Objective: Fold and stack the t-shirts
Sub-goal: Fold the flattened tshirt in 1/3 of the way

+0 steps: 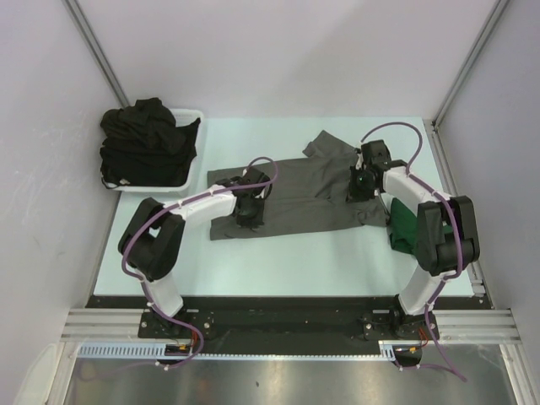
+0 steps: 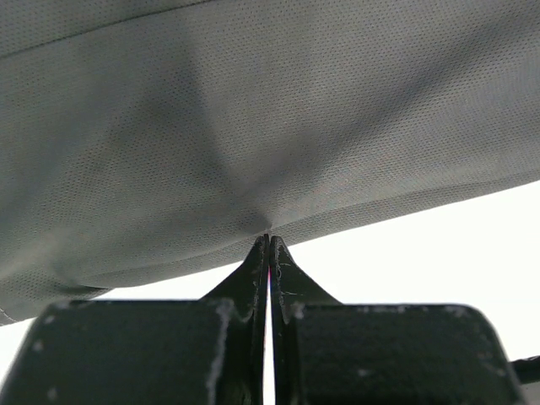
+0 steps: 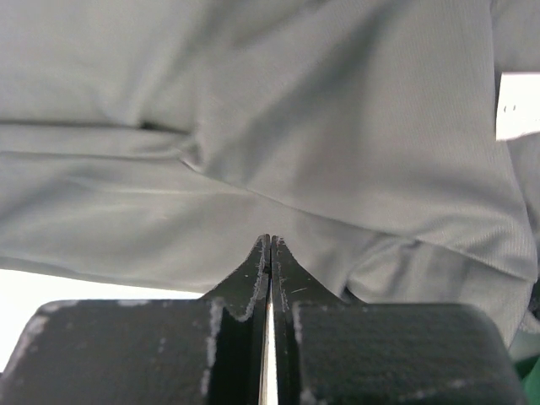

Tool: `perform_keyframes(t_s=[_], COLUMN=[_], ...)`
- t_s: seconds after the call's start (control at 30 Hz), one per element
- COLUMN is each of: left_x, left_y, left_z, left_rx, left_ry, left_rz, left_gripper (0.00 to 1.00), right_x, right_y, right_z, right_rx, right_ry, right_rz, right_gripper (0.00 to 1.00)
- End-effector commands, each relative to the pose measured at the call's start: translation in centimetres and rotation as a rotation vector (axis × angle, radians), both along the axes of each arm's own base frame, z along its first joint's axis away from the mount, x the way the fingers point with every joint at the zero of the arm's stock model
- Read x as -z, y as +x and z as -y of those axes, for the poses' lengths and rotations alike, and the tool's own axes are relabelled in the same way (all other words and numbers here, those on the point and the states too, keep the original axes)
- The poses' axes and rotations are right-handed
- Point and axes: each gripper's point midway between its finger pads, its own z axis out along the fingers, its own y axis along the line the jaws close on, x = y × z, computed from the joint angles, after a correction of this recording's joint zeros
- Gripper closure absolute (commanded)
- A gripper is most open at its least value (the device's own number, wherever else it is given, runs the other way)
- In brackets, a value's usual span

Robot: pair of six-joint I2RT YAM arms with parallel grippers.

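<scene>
Across the middle of the table you've got the charcoal grey t-shirt laid out sideways, with both arms over it at once: left gripper near one end, right gripper near the other. Each wrist view shows the jaws squeezed together with grey cloth lying under the tips, so I'd say both are just over the shirt, not pinching it. Holding two spread-apart spots would let you lift an edge evenly and carry it over for a fold without bunching. The white neck label peeks in on the right wrist's side, so that's probably the collar end.

Count: one grey shirt being worked. One dark green t-shirt is parked at the right edge under the right arm, probably the start of the stack, though I can't tell how neatly it's folded. The black t-shirts are heaped in the one white basket at far left, too tangled to count.
</scene>
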Motion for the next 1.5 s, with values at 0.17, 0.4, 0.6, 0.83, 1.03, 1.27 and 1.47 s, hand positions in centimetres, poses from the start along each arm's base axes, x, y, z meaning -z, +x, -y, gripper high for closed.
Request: perform_keyframes(t_s=[0.17, 0.4, 0.6, 0.83, 1.03, 1.27, 1.47], left_x=[-0.7, -0.1, -2.7, -7.1, -3.3, -0.9, 0.8], left_y=[0.9, 1.4, 2.9, 5.0, 5.0, 5.3, 6.1], left_z=[0.5, 0.6, 2.1, 3.0, 1.8, 1.1, 0.0], left_rx=[-0.018, -0.025, 0.003, 0.023, 0.031, -0.009, -0.032], left_ry=[-0.006, 0.008, -0.036, -0.066, 0.033, 0.056, 0.105], left_rz=[0.065, 0.066, 0.103, 0.203, 0.159, 0.169, 0.198], left_gripper=[1.0, 1.0, 1.0, 1.0, 1.0, 1.0, 1.0], right_x=[-0.5, -0.5, -0.2, 0.4, 2.0, 1.4, 2.1], right_y=[-0.8, -0.9, -0.3, 1.0, 2.0, 3.4, 3.2], right_z=[1.5, 2.8, 3.5, 3.2, 3.2, 3.6, 3.4], right_rx=[0.009, 0.011, 0.034, 0.049, 0.064, 0.076, 0.068], right_ry=[-0.066, -0.116, -0.136, -0.131, -0.178, -0.199, -0.195], right_rz=[0.031, 0.032, 0.022, 0.033, 0.044, 0.086, 0.075], right_gripper=[1.0, 1.0, 1.0, 1.0, 1.0, 1.0, 1.0])
